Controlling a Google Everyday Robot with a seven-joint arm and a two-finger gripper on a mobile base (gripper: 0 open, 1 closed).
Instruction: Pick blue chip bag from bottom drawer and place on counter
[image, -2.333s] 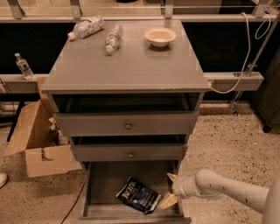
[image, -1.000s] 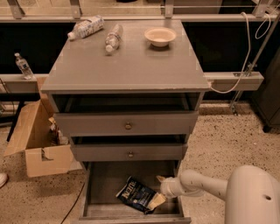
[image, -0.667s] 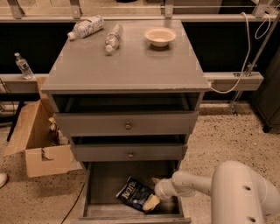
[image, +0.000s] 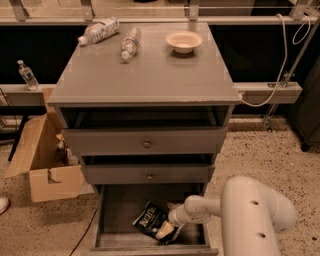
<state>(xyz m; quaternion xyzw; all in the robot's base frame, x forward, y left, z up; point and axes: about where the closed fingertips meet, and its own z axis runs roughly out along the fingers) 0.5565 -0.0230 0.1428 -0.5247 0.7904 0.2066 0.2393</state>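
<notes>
The blue chip bag (image: 149, 220) lies on the floor of the open bottom drawer (image: 119, 207), right of its middle. It is dark navy with white lettering. My gripper (image: 167, 230) reaches down into the drawer from the right on a white arm (image: 250, 210). It sits at the bag's lower right edge and touches or overlaps it. The bag rests on the drawer floor. The counter (image: 145, 75) is the grey top of the cabinet, above.
Two clear bottles (image: 100, 30) (image: 130, 44) and a pale bowl (image: 184, 41) lie at the counter's back. The two upper drawers with knobs (image: 146, 144) stand slightly open above the bottom drawer. An open cardboard box (image: 42, 167) stands on the left.
My arm has swung left and lower into the bottom drawer, bringing the gripper from the drawer's right side onto the bag's right edge. The bag has stayed in place.
</notes>
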